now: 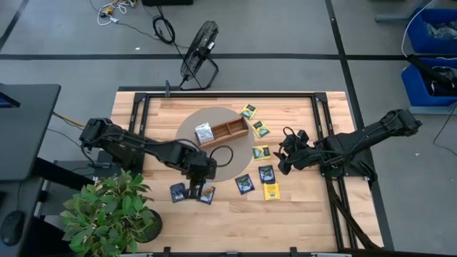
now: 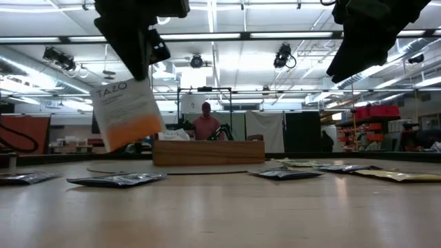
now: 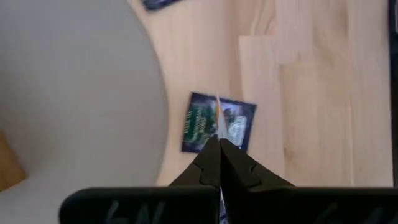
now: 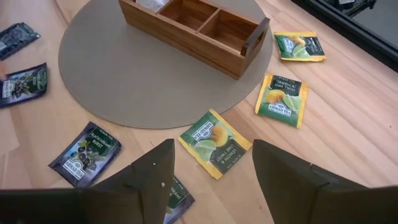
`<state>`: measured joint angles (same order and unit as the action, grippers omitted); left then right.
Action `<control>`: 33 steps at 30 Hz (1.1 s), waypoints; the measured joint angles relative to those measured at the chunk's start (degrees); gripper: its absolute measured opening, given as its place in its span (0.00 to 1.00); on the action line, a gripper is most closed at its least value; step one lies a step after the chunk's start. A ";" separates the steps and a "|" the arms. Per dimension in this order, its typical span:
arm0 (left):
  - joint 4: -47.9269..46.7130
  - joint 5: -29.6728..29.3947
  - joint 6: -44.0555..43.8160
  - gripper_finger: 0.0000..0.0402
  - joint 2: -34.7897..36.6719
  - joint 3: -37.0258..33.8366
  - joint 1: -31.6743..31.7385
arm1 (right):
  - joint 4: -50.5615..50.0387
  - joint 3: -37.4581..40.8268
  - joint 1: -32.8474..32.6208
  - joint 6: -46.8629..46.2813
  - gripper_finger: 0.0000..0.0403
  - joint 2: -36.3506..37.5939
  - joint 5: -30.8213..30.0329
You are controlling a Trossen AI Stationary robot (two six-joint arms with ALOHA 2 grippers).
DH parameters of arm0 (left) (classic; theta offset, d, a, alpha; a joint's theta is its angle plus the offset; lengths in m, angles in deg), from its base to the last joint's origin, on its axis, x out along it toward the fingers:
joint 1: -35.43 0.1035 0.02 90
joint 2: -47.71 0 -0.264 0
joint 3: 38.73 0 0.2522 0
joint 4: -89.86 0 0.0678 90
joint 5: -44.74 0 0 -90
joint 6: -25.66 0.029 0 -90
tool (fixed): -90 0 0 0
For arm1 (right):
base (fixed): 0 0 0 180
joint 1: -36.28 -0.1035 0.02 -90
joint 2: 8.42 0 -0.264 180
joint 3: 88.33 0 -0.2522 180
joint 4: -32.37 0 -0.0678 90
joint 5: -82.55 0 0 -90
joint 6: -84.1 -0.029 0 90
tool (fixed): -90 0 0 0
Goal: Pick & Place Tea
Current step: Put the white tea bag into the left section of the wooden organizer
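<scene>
In the low view a white and orange tea packet (image 2: 127,114) hangs in the air under my left gripper (image 2: 138,69), which is shut on it above the table's near left part (image 1: 198,178). The left wrist view shows this packet edge-on as a thin line (image 3: 217,115) over a dark packet (image 3: 199,124) lying on the table. The wooden tray (image 1: 230,129) stands on a round grey mat (image 1: 189,128), a white packet (image 1: 203,133) in its left compartment. My right gripper (image 4: 211,168) hovers open to the right of the mat, over a green-yellow packet (image 4: 214,143). My left gripper pinches the white and orange packet by its top edge (image 2: 135,81) between its two fingers, which come from above and point steeply down. The packet hangs below the fingers, tilted, lifted clear of the table.
Dark packets (image 1: 245,183) and green-yellow packets (image 1: 260,128) lie scattered around the mat. A potted plant (image 1: 114,210) stands at the near left corner, a fan (image 1: 200,53) beyond the far edge. A person (image 2: 205,124) shows behind the table.
</scene>
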<state>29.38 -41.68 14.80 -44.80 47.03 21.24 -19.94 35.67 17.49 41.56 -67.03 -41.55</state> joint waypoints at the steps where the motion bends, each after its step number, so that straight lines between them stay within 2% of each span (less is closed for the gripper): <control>1: -0.94 0.01 0.65 0.00 -0.02 0.57 0.60 | 0.00 0.00 0.00 0.04 0.56 0.00 -0.24; 6: -3.18 0.04 2.62 0.00 0.02 2.24 3.66 | 0.13 0.00 -0.04 0.66 0.56 0.00 -2.52; 14: -3.91 0.03 5.68 0.00 0.02 4.01 9.27 | 0.44 0.00 -0.04 1.70 0.56 0.00 -2.52; 24: -8.01 -0.70 14.82 0.00 0.02 8.01 19.21 | 0.92 0.00 -0.04 2.05 0.56 0.00 -2.52; 33: -8.65 -1.17 20.96 0.00 0.00 8.88 28.00 | 1.75 0.00 -0.04 2.03 0.56 0.00 -2.54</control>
<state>20.73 -42.85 35.76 -44.80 55.91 49.24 -18.19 35.67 17.45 43.59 -67.03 -44.09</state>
